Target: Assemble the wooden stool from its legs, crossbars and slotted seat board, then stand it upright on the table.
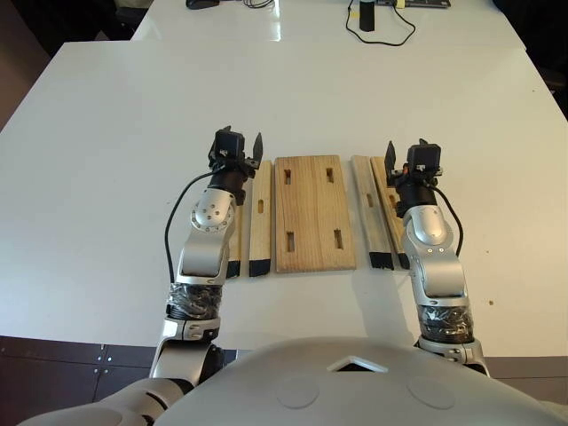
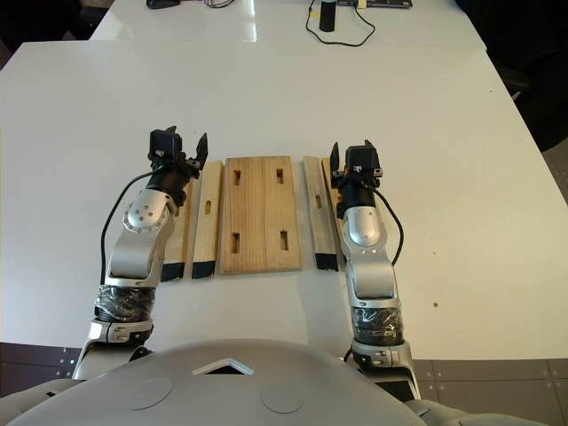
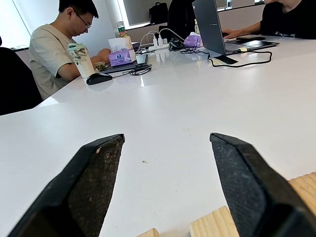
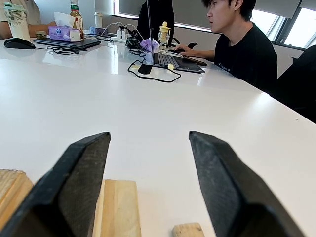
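Left gripper [image 1: 241, 140] sits near seat board [image 1: 312, 213] lying front-to-back.

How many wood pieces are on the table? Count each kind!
Seat board: 1
Strips: 6 that show, three on each side of the board
Total: 7

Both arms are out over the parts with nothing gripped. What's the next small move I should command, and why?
I'd probably lower the left gripper onto the wooden slat end below it and close. Its fingers are open above that end, and every part, including the seat board, lies flat and unjoined.
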